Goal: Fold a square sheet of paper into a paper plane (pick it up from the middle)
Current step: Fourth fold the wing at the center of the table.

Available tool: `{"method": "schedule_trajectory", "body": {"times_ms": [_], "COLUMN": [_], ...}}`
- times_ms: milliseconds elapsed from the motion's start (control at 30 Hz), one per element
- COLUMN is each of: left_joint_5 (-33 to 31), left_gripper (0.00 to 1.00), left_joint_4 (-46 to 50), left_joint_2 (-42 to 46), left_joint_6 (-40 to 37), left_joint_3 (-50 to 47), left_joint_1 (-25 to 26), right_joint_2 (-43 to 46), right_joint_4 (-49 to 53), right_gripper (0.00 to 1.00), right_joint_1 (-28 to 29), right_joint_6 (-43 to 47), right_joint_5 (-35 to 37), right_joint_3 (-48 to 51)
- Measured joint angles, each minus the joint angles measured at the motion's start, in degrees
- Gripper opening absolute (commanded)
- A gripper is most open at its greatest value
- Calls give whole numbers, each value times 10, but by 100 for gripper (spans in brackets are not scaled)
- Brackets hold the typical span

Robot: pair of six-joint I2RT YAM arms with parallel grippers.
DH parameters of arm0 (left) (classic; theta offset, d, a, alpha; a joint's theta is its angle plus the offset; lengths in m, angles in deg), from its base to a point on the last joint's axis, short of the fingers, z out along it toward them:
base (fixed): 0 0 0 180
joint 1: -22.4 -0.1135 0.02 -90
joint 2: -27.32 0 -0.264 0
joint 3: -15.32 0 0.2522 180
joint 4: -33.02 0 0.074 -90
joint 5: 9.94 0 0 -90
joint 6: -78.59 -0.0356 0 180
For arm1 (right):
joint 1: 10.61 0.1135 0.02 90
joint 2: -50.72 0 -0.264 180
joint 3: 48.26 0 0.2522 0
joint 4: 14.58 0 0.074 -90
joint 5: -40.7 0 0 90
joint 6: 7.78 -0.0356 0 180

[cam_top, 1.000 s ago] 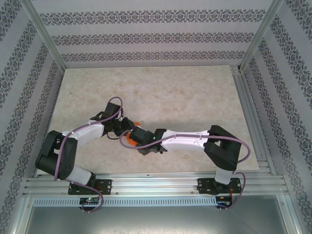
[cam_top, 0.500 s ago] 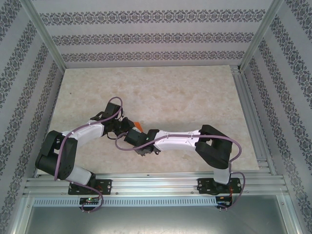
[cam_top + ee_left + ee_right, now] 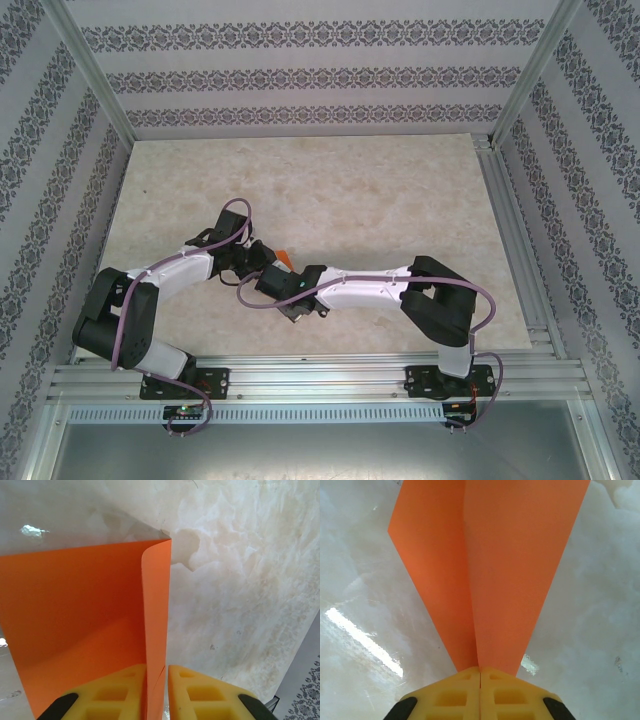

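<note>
The square sheet of paper (image 3: 495, 565) is bright orange and folded into a pointed dart with a centre crease, the paper plane. In the right wrist view its narrow tip runs into my right gripper (image 3: 480, 670), whose yellow jaws are shut on it. In the left wrist view one wide orange panel (image 3: 75, 620) spreads to the left and a folded flap stands on edge. That flap passes between the fingers of my left gripper (image 3: 157, 672), which is partly open. From above, a sliver of the orange paper (image 3: 285, 257) shows between the two wrists, near the table's front middle.
The beige marbled tabletop (image 3: 330, 190) stretches out behind the arms. Aluminium frame rails (image 3: 520, 250) run along the right side and the front edge. Patterned walls close in the back and both sides.
My right gripper's jaws have closed on the paper's tip, and the right arm has shifted a little to the left. Less orange shows from above. The left arm has held still.
</note>
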Motion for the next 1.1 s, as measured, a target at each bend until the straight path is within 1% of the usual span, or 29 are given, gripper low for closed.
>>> {"method": "schedule_trajectory", "body": {"times_ms": [100, 167, 233, 267, 400, 567, 733, 800, 867, 1000, 1100], "left_joint_5": [0, -1, -3, -5, -25, -49, -91, -110, -126, -137, -130], "left_gripper": [23, 27, 33, 37, 53, 67, 72, 72, 68, 51, 39], "left_joint_4": [0, 6, 18, 23, 40, 70, 104, 116, 122, 119, 106], "left_joint_2": [0, 0, 0, 0, 13, 43, 94, 122, 155, 203, 204], "left_joint_6": [0, -2, -7, -9, -15, -19, -21, -21, -21, -15, -9], "left_joint_3": [0, 2, 8, 11, 19, 25, 28, 27, 25, -3, -33], "left_joint_1": [0, 0, 0, 0, -1, -1, -1, -1, -1, -1, -1], "right_joint_2": [0, 0, 0, 0, 1, 6, 11, 16, 23, 48, 57], "right_joint_4": [0, -1, -4, -7, -29, -67, -81, -82, -83, -89, -89], "right_gripper": [3, 3, 2, 0, 0, 1, 0, 0, 0, 0, 0], "right_joint_1": [0, -3, -7, -10, -23, -40, -53, -59, -64, -73, -77], "right_joint_6": [-2, -3, -9, -14, -32, -58, -75, -79, -87, -101, -118], "right_joint_5": [-2, -7, -16, -21, -56, -106, -133, -137, -142, -147, -152], "right_joint_3": [0, 0, 0, 0, 5, 24, 28, 28, 29, 43, 47]}}
